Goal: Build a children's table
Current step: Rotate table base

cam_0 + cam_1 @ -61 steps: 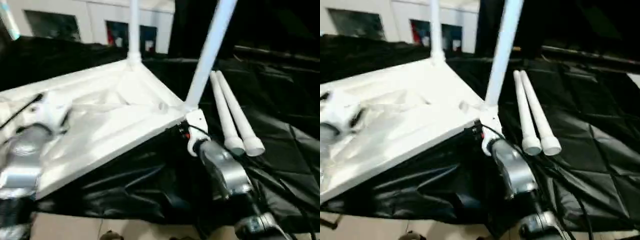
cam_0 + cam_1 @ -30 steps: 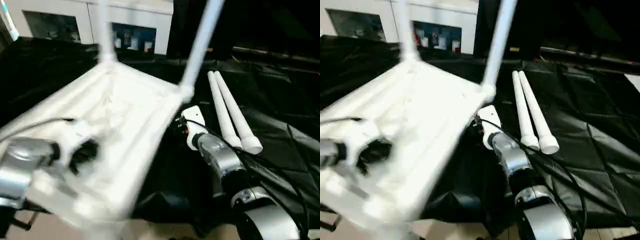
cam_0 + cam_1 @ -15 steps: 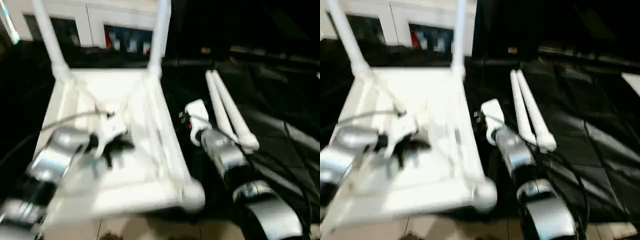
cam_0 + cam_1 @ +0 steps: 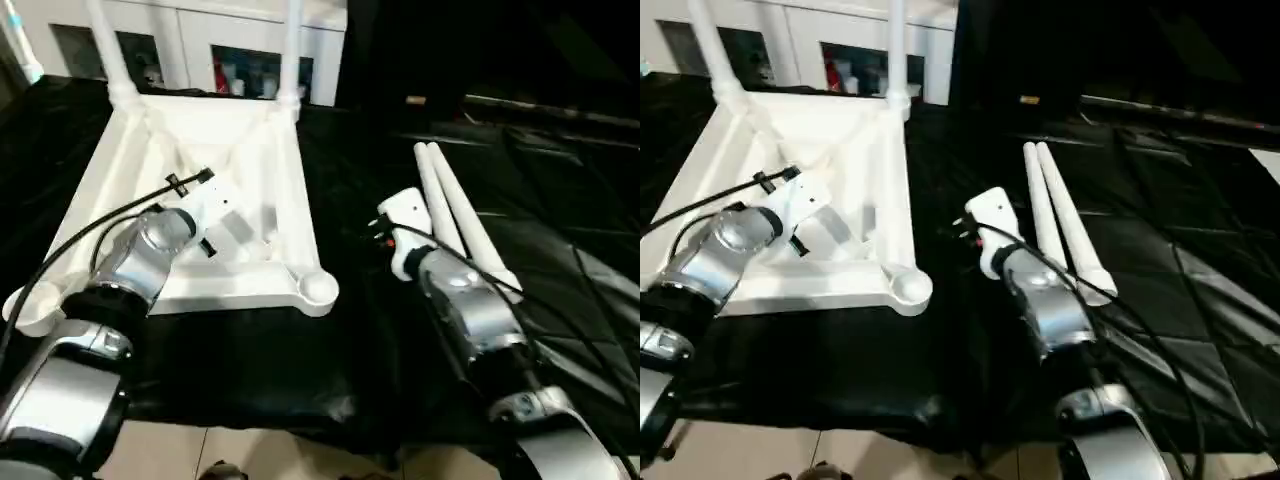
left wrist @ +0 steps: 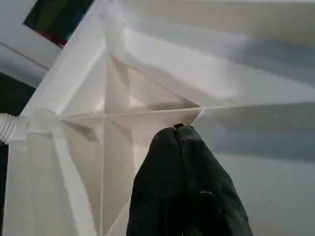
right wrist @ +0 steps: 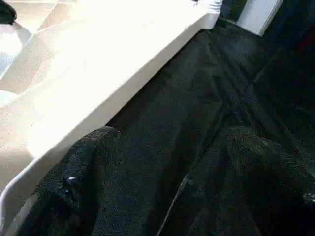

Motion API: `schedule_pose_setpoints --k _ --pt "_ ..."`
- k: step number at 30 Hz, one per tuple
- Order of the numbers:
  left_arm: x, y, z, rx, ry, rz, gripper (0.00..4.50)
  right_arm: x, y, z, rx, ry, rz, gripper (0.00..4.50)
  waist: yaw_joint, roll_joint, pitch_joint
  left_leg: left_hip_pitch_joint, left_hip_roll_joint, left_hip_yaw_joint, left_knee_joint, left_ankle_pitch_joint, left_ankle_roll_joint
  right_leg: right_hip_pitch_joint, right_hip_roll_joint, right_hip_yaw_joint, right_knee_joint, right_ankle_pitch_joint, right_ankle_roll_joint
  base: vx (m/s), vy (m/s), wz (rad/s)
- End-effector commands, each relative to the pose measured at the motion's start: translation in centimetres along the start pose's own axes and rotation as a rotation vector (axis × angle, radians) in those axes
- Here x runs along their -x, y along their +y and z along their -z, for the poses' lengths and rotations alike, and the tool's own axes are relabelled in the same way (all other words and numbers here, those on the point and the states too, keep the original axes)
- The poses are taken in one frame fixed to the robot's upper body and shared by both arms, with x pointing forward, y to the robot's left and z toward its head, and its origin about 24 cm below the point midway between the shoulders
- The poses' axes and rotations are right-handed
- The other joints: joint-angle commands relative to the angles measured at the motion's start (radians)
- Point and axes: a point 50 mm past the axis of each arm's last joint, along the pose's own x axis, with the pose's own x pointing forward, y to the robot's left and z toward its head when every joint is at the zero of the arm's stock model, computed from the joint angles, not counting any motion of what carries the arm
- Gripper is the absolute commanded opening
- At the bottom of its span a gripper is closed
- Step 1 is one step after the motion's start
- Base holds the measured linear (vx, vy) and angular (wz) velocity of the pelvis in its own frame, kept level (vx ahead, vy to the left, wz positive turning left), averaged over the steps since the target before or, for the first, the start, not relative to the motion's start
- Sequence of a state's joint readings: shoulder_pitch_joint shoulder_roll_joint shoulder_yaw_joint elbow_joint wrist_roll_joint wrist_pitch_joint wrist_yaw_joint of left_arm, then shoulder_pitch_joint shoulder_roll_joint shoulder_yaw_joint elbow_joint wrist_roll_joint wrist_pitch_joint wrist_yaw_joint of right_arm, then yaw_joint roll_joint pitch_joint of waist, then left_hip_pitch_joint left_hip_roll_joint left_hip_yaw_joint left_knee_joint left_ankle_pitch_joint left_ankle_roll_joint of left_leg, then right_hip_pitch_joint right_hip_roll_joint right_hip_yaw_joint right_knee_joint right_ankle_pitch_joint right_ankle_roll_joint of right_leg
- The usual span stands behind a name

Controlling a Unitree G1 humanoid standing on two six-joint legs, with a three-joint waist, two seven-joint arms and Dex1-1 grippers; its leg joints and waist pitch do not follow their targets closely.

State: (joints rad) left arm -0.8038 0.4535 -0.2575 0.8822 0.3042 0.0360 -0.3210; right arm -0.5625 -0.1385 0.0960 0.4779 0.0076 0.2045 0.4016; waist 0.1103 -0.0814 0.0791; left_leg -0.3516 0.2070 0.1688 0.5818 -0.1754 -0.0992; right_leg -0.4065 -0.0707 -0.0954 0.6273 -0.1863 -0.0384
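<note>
The children's table top (image 4: 285, 175) lies upside down on the black sheet, ribbed underside up. Two white legs (image 4: 292, 40) stand in its far corner sockets, and the near right socket (image 4: 318, 288) is an empty round cup. My left gripper (image 5: 178, 129) hovers over the crossing ribs (image 5: 106, 115) with its black fingers pressed together and nothing between them. My right gripper (image 6: 172, 132) is open just above the sheet, to the right of the top's long rim (image 6: 123, 88). Two loose legs (image 4: 455, 215) lie side by side beyond my right arm.
A white cabinet with glass doors (image 4: 250, 70) stands behind the table top. The black sheet (image 4: 560, 200) covers the work surface, and its near edge drops to a beige floor (image 4: 250, 450). A black cable (image 4: 100, 225) loops over my left forearm.
The table top has swung round to the left and dropped from a tilt to lie flat. My left gripper has shut over its underside. The right gripper has stayed open beside it.
</note>
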Motion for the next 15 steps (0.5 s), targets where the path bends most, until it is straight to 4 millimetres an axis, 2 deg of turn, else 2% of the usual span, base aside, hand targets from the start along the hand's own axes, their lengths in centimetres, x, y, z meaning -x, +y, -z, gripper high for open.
schedule_pose_setpoints --k 1,3,4,6,8,11,13,14,15 --pt "-0.3 -0.5 -1.2 0.060 -0.084 0.014 0.09 0.8 -0.9 -0.2 -0.020 0.003 0.034 3.89 0.007 0.029 -0.088 0.006 0.023 -0.007 -0.060 -0.131 -0.007 0.067 -0.076 0.066 -0.060 -0.027 -0.177 0.000 0.000 0.00" --pt "-0.2 -1.3 -2.1 0.145 -0.159 0.087 0.09 1.2 -1.7 -0.3 -0.040 0.034 0.092 3.89 0.012 0.026 -0.085 0.009 0.024 -0.006 -0.062 -0.145 -0.011 0.066 -0.079 0.066 -0.062 -0.052 -0.183 0.000 0.000 0.00" --pt "0.1 -1.6 -2.5 0.203 -0.195 0.112 0.09 1.3 -2.1 -0.3 -0.055 0.058 0.127 3.89 0.015 0.031 -0.084 0.009 0.026 -0.007 -0.063 -0.154 -0.020 0.064 -0.082 0.066 -0.063 -0.074 -0.186 0.000 0.000 0.00" --pt "0.2 -1.6 -2.8 0.239 -0.216 0.113 0.09 1.3 -2.4 -0.4 -0.071 0.071 0.141 3.89 0.013 0.031 -0.082 0.009 0.028 -0.007 -0.064 -0.184 -0.034 0.063 -0.082 0.066 -0.064 -0.099 -0.187 0.000 0.000 0.00" --pt "1.0 -1.7 -4.1 0.345 -0.313 0.138 0.00 1.3 -3.2 -1.0 -0.184 0.066 0.168 4.15 0.013 0.033 -0.082 0.009 0.026 -0.008 -0.065 -0.201 -0.035 0.064 -0.083 0.066 -0.067 -0.119 -0.179 0.000 0.000 0.00" --pt "1.9 -1.7 -5.1 0.409 -0.394 0.163 0.00 1.3 -4.2 -1.2 -0.206 0.092 0.220 4.21 0.010 0.032 -0.080 0.006 0.028 -0.008 -0.065 -0.194 -0.042 0.064 -0.083 0.065 -0.062 -0.113 -0.190 0.000 0.000 0.00" --pt "3.4 -2.0 -6.2 0.421 -0.493 0.210 0.00 1.2 -6.0 -1.4 -0.223 0.158 0.314 4.36 0.004 0.032 -0.077 0.004 0.022 -0.004 -0.064 -0.184 -0.039 0.063 -0.076 0.064 -0.066 -0.121 -0.184 0.000 0.000 0.00" --pt "3.7 -2.1 -6.4 0.416 -0.514 0.226 0.00 1.2 -6.3 -1.5 -0.227 0.171 0.331 4.36 0.002 0.028 -0.076 0.004 0.024 -0.005 -0.064 -0.181 -0.042 0.063 -0.078 0.064 -0.064 -0.122 -0.182 0.000 0.000 0.00" --pt "4.1 -2.3 -6.6 0.405 -0.539 0.250 0.00 1.2 -6.7 -1.7 -0.231 0.190 0.352 4.36 0.002 0.032 -0.077 0.006 0.024 -0.004 -0.064 -0.172 -0.043 0.061 -0.077 0.064 -0.063 -0.122 -0.180 0.000 0.000 0.00"
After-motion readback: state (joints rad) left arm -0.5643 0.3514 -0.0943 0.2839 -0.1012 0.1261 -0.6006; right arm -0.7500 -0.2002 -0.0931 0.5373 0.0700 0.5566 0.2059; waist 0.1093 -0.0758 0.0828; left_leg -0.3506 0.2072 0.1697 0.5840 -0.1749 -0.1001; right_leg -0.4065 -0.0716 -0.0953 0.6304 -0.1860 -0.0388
